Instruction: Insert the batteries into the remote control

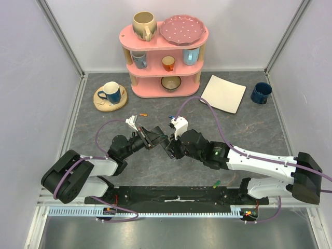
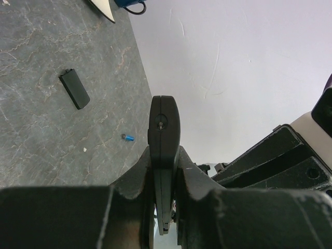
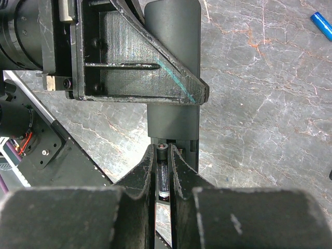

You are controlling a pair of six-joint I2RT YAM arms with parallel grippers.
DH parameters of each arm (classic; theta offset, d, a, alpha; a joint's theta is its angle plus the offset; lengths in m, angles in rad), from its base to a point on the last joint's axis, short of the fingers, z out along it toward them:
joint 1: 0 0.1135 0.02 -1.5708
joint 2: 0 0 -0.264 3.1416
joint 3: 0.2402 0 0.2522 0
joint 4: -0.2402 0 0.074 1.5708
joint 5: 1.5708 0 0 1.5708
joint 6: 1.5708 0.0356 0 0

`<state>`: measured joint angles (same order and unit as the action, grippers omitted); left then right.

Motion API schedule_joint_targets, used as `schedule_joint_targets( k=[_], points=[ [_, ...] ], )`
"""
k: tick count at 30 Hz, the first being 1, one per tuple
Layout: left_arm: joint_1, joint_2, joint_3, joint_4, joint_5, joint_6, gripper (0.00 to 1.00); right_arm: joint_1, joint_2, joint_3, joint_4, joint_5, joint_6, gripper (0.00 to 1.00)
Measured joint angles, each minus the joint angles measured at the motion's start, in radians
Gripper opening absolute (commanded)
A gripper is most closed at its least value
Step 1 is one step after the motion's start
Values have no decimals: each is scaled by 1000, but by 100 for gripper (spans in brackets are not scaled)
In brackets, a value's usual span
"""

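As left fingers are clamping the remote, we are risking the battery, pinched in right fingers, jamming aslant against it.

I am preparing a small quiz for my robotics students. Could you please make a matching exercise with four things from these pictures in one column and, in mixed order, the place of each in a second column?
Things:
1. remote control
2. dark battery
3. blue battery
4. blue mug on the left

Places:
A. directly on the grey table
B. clamped in the left gripper
C. on a round wooden coaster
D. pinched in the right gripper

Pairs: 1-B, 2-D, 3-A, 4-C.
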<state>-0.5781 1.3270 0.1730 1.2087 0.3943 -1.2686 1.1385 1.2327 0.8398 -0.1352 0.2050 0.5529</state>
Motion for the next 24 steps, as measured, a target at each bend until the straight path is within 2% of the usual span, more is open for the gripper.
schedule_joint_targets(
  k=[4, 16, 24],
  points=[
    [0, -2, 0, -2, 0, 0, 2, 5, -1, 0, 0, 14, 5, 8],
    [0, -2, 1, 11, -2, -1, 2, 16, -8, 6, -12, 74, 27, 18],
    [0, -2, 2, 22, -5, -1, 2, 16, -8, 12, -20, 89, 32, 20]
  ],
)
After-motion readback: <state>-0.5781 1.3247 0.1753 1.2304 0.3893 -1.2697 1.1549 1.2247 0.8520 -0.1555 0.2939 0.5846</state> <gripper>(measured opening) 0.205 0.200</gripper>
